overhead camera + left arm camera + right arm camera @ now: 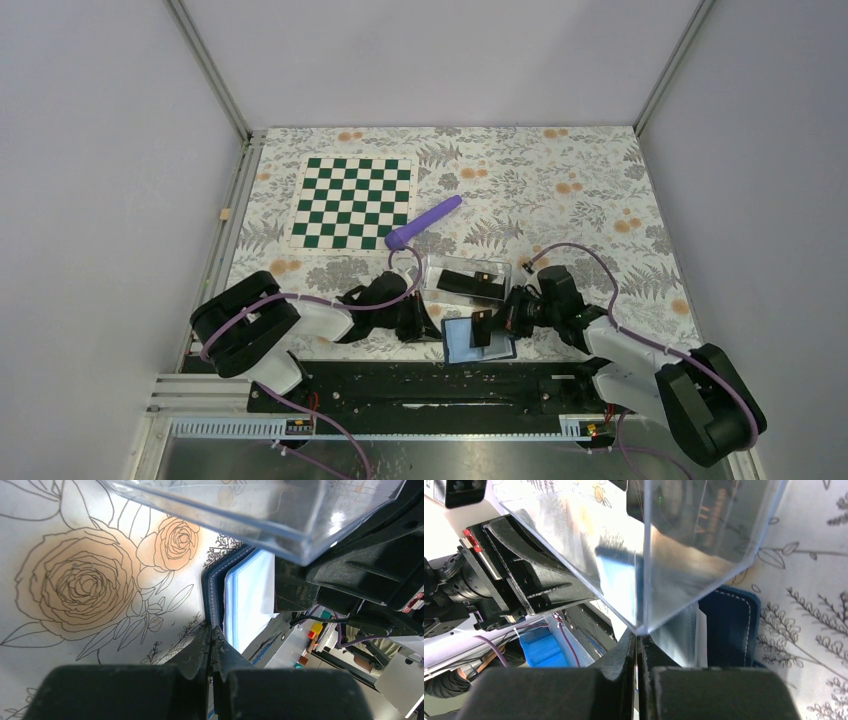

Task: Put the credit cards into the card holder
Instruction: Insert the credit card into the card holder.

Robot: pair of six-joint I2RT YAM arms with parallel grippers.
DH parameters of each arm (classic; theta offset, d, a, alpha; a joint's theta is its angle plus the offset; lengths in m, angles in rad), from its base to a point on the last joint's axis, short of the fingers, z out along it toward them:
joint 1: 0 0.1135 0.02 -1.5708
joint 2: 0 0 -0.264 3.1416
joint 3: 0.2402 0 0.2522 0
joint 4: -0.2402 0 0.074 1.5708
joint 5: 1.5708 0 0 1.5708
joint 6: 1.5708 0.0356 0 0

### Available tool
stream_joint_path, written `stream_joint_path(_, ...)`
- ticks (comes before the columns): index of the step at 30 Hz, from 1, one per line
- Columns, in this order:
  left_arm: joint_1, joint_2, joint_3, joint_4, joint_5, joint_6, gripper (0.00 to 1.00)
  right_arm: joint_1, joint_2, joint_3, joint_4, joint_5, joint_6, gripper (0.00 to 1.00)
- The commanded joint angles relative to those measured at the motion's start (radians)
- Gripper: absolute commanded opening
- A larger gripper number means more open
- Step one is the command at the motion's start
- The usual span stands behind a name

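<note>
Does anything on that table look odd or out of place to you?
One black card is held at a slight tilt over the open navy-blue folding wallet rather than lying flat. Nothing looks spilled or damaged.

I count one clear plastic rectangular tray (470, 262). Thin black rectangular cards, at least three: two or more inside the tray, a card (481, 328) just nearer me than it. One small navy-blue folding card holder (458, 346) beside the tray's near side. Beyond the tray, one purple cylinder (425, 222) and one green-and-white chequered mat (352, 202). My pincers number two: left pincer (211, 630), right pincer (638, 636).
</note>
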Motion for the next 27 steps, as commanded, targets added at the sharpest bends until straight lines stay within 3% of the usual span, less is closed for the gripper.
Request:
stream_joint_path(1,-0.006,0.028,-0.004,-0.054,-0.059,0.021,0.0,0.012,-0.07,0.001,-0.139,-0.024,0.0,0.0)
stream_joint_path(19,-0.009,0.076,0.033,-0.031,-0.037,0.021,0.0,0.052,0.017,-0.005,-0.105,-0.089,0.048,0.0)
stream_joint_path(27,-0.008,0.089,0.038,-0.033,-0.036,0.021,0.0,0.054,-0.078,0.032,-0.3,-0.06,0.016,0.0)
